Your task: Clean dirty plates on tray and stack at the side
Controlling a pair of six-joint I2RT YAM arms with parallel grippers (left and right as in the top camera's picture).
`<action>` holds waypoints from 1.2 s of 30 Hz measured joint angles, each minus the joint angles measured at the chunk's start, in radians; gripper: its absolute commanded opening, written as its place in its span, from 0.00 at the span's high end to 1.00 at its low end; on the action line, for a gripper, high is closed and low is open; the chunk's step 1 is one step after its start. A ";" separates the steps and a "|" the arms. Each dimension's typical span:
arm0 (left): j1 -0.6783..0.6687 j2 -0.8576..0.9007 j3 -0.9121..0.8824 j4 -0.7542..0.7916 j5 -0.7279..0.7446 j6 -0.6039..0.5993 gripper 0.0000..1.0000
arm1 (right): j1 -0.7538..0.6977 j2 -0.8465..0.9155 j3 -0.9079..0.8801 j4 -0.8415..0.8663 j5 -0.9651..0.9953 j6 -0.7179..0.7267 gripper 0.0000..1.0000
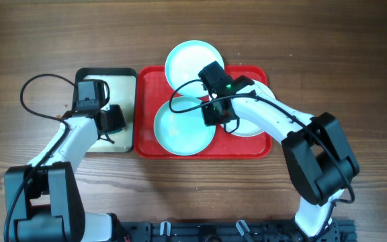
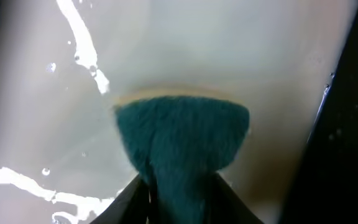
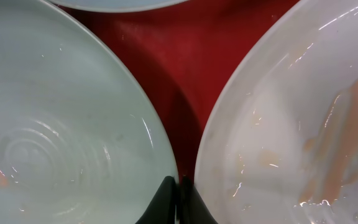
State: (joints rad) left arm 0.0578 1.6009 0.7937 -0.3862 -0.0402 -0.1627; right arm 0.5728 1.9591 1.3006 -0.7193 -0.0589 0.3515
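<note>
On the red tray (image 1: 152, 79) lie three plates: an aqua one (image 1: 193, 62) at the back edge, a second aqua plate (image 1: 183, 128) front left, and a white plate (image 1: 252, 126) partly under my right arm. My right gripper (image 1: 217, 117) is shut on the rim of the front left aqua plate. Its tips (image 3: 179, 183) are beside the red strip (image 3: 185, 62) between the aqua plate (image 3: 61, 124) and the white plate (image 3: 278, 112), which has orange smears (image 3: 347, 124). My left gripper (image 1: 111, 119) is over the small tray, partly open with a teal sponge (image 2: 182, 137) between its jaws (image 2: 179, 186).
A black-rimmed tray with a cream inside (image 1: 123, 87) stands left of the red tray, its wet cream floor (image 2: 229, 50) under the sponge. Bare wooden table (image 1: 341, 60) surrounds both trays. A black cable (image 1: 39, 101) loops at the far left.
</note>
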 measured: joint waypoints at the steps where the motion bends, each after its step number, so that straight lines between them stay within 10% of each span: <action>1: 0.000 0.000 0.000 0.004 0.000 0.000 0.68 | 0.000 0.000 0.000 0.000 0.000 0.000 0.96; 15: 0.000 0.000 0.000 0.006 0.000 -0.002 0.96 | 0.000 0.000 0.000 0.000 0.000 0.000 0.95; 36: 0.000 -0.264 0.000 -0.006 0.063 0.116 0.96 | 0.000 0.001 0.000 0.005 0.000 -0.008 0.81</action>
State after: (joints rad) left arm 0.0578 1.3365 0.7940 -0.3927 0.0223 -0.0471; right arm 0.5728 1.9598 1.3006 -0.7147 -0.0589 0.3439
